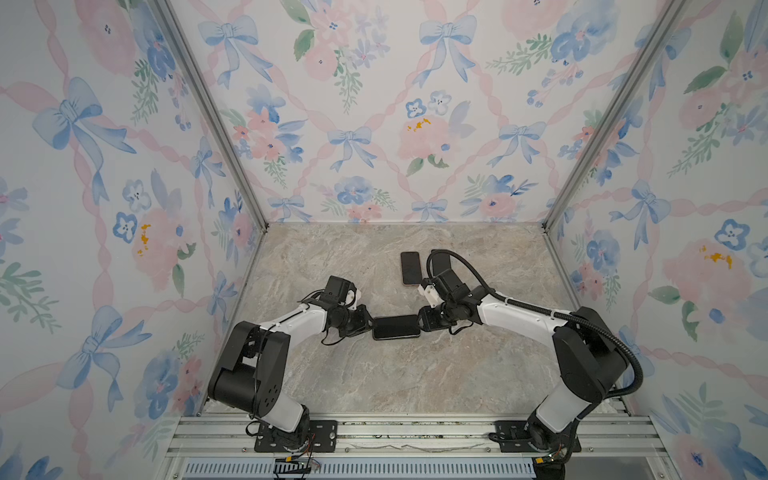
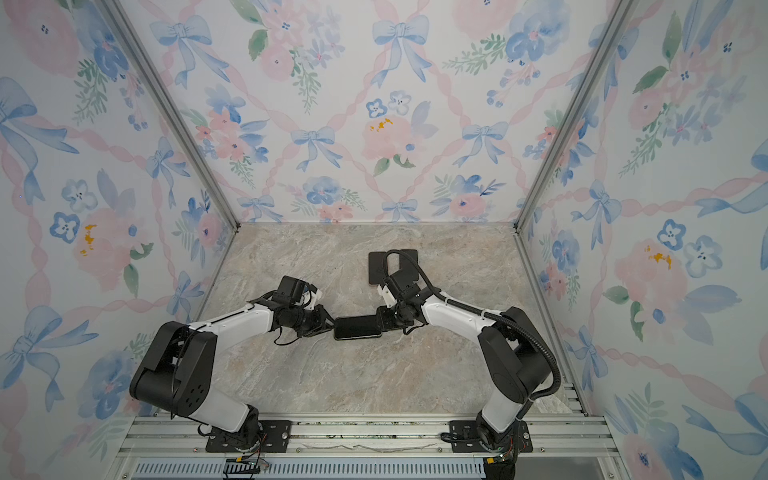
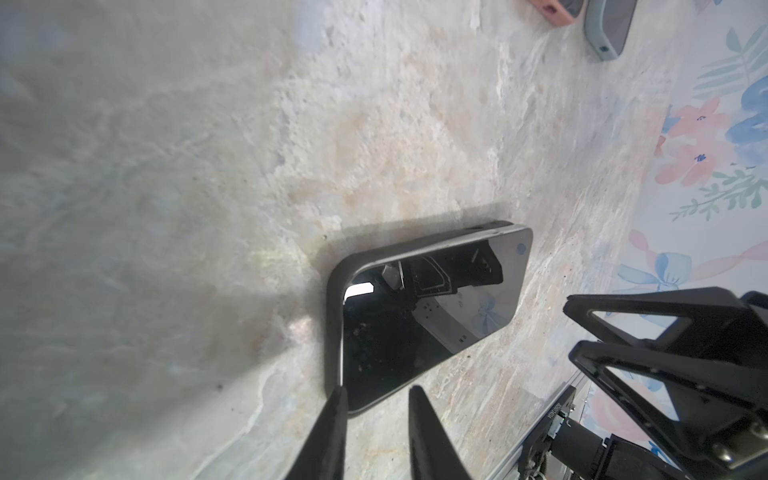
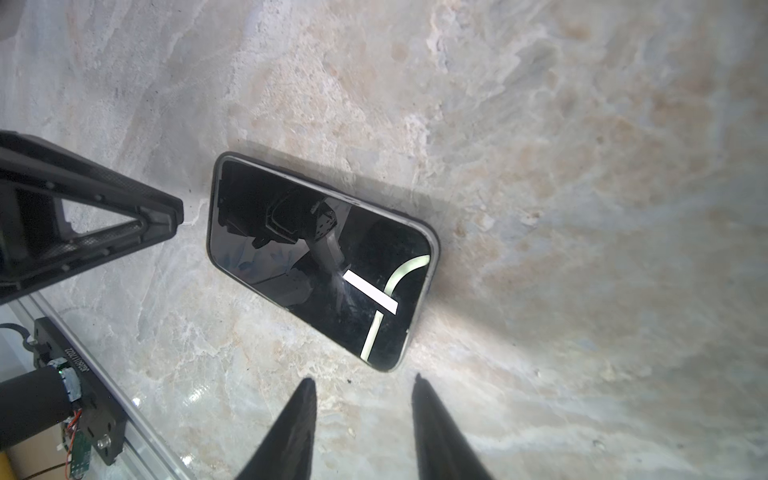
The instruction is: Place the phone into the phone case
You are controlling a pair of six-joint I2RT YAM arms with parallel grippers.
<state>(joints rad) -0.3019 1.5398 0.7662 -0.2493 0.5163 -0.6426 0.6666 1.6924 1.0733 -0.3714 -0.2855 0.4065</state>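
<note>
We see the phone (image 1: 397,327) lying flat, screen up, in its black phone case (image 3: 332,324) at the middle of the marble tabletop (image 1: 374,382). The case's rim wraps the phone's edges in the left wrist view. The left gripper (image 3: 376,401) sits at one short end and the right gripper (image 4: 363,384) at the other, both with jaws parted and grasping nothing. A pink-cased phone (image 1: 410,268) and a grey-blue-cased phone (image 3: 609,25) lie side by side farther back.
</note>
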